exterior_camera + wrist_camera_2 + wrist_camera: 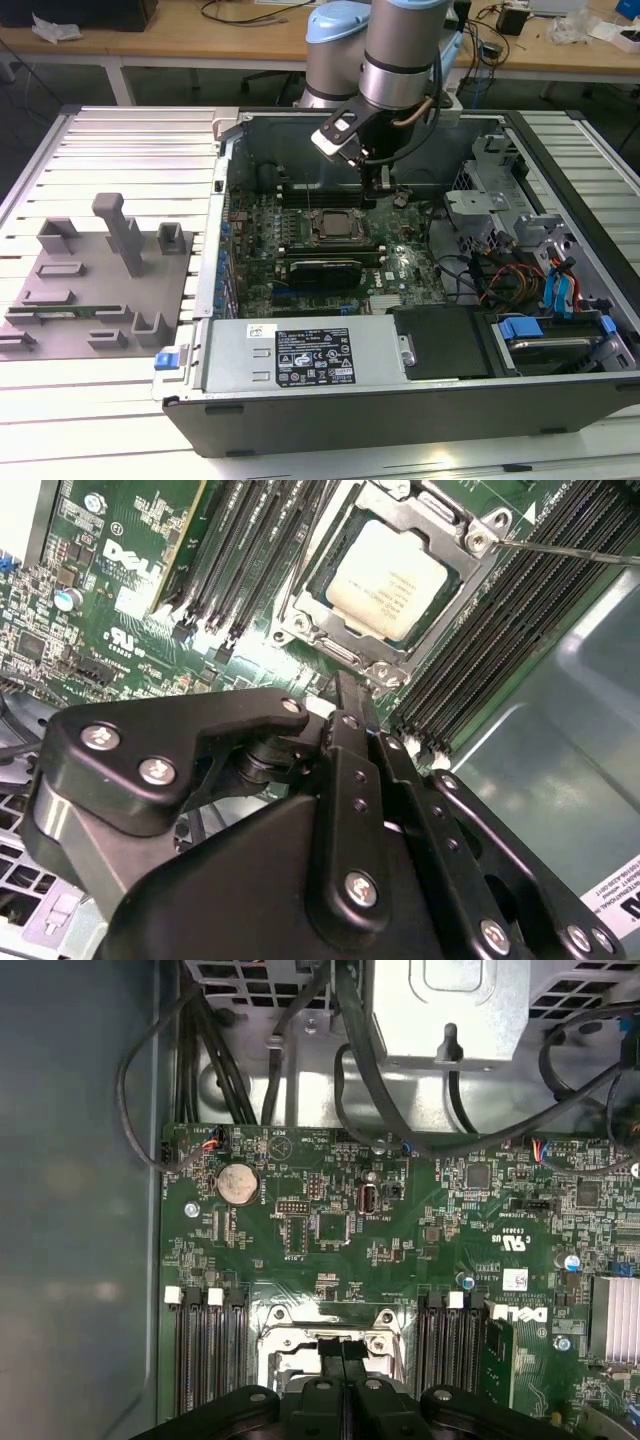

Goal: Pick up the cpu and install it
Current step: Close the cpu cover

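Hovering over the motherboard [330, 1230] with fingers [330, 1352] pressed together, holding nothing. Looking at the cpu [387, 578] lying flat in its socket [462, 530], upper middle of the second wrist view. Likely finishing the putting-in step; needing care not to bump it.

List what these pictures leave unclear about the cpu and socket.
First wrist view: the gripper covers the socket's middle.
Exterior view: the socket is too small to tell whether it is filled.
Second wrist view: the cpu lies in the socket, whose frame the picture's edge cuts off.
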`<state>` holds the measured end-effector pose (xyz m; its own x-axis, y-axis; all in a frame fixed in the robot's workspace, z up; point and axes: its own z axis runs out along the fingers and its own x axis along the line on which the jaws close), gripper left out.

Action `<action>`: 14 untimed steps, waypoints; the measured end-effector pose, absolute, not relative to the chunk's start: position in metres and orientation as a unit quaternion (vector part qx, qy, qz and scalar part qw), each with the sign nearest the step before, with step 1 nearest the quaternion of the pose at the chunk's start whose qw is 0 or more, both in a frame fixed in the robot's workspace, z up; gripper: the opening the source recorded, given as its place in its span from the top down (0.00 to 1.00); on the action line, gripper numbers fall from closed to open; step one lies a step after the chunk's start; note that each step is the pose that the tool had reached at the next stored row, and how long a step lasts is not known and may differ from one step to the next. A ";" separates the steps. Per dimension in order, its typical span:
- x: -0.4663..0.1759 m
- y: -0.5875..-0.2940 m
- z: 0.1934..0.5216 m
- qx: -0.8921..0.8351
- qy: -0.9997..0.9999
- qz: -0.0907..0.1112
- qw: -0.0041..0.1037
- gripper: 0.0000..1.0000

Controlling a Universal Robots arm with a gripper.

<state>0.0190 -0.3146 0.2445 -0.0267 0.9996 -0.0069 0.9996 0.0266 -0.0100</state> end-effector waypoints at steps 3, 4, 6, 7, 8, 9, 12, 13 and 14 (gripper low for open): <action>0.019 -0.315 0.244 -0.698 -0.716 0.011 0.006 0.89; 0.019 -0.315 0.244 -0.698 -0.716 0.011 0.006 0.89; 0.019 -0.315 0.244 -0.698 -0.716 0.011 0.006 0.89; 0.018 -0.315 0.244 -0.698 -0.716 0.011 0.006 0.89; 0.017 -0.315 0.243 -0.698 -0.716 0.011 0.006 0.89; 0.016 -0.315 0.243 -0.698 -0.716 0.011 0.006 0.89; 0.012 -0.315 0.242 -0.698 -0.716 0.011 0.006 0.89; 0.011 -0.316 0.241 -0.698 -0.716 0.011 0.006 0.89; 0.010 -0.316 0.240 -0.698 -0.716 0.011 0.006 0.89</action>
<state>0.0098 -0.3163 0.2403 -0.0268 0.9996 -0.0065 0.9993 0.0267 -0.0245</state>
